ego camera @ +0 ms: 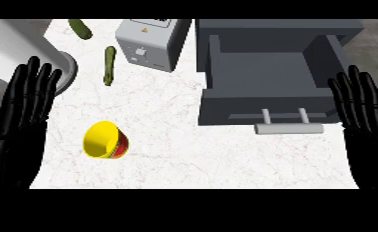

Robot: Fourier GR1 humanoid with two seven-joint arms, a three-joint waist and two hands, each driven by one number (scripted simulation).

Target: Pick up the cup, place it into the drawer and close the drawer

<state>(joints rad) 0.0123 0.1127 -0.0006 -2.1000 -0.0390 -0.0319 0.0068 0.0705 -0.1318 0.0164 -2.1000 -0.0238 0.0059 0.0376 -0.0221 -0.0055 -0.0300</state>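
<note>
The yellow cup with a red outer wall (105, 140) stands upright on the white marbled desk (177, 166), in the front left area, with its mouth facing up. Nothing touches it. It is well apart from the drawer.

The dark grey drawer (269, 71) stands pulled out at the right side of the desk. Its light grey bar handle (289, 127) faces the front edge.

The left robot hand (26, 101) shows at the left edge, open, fingers straight and pointing up, holding nothing. It is near the cup but apart from it. The right robot hand (359, 103) shows at the right edge, just beside the drawer's right wall, likewise open with straight fingers and holding nothing.

A grey box-shaped appliance (151, 43) stands at the back, just left of the drawer unit. A long green vegetable (109, 65) lies left of the appliance. A second green vegetable (80, 28) lies near the back left corner.
</note>
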